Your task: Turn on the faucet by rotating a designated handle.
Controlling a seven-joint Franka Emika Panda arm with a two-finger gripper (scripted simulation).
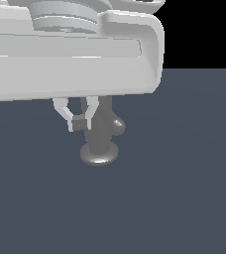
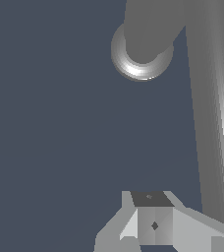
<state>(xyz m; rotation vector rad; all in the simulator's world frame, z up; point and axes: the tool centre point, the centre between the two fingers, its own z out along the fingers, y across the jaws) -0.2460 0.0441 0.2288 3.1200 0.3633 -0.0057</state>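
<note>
The faucet (image 1: 99, 141) stands on the dark floor (image 1: 184, 198), a grey post on a round base. In the exterior view most of its top is hidden behind the big white arm (image 1: 70, 49). A short rounded stub pokes out of the post toward that view's right; this may be the handle (image 1: 118, 125), but I cannot be sure from here.

In the wrist view a long grey rod (image 2: 212, 108) runs down the picture right beside the pincer, and it could also be the handle. The round base shows farther off.

The pincer (image 1: 78, 122) hangs just beside the post, on the exterior view's left. Its 2 fingers (image 1: 61, 110) spread apart higher up and come together at the tips. It looks closed, and I see nothing held between the tips.

What could go wrong from here:
- The pincer could push on the thick post, not the thin handle. Then nothing turns.
- With the tips closed, it can only push the handle sideways. The round rod is smooth, so the tips could slide off it.
- The arm hides the top of the faucet, so it is hard to tell if the pincer is at the right height. Too low, and it would miss the handle.
</note>
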